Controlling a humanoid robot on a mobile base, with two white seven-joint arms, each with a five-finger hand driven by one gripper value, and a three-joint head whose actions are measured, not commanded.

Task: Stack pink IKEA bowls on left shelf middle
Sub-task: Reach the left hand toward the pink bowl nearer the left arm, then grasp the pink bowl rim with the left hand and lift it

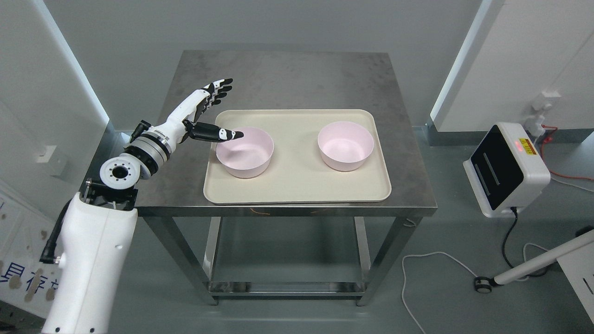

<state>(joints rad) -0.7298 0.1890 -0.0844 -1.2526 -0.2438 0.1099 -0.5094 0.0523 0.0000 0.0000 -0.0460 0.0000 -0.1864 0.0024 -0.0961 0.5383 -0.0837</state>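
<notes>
Two pink bowls stand upright on a beige tray [297, 192] on a steel table. The left bowl [246, 155] sits near the tray's left side, the right bowl [345, 144] toward its right. My left hand [218, 104] hovers over the table's left part beside the left bowl, open with fingers spread. Its thumb [218, 133] reaches over the left bowl's rim, while the other fingers point away toward the table's back. It holds nothing. The right arm does not show.
The steel table [408, 153] has bare dark surface behind and beside the tray. A white device [506, 169] with cables stands on the floor at the right. A white wheeled leg [533, 266] lies at the lower right.
</notes>
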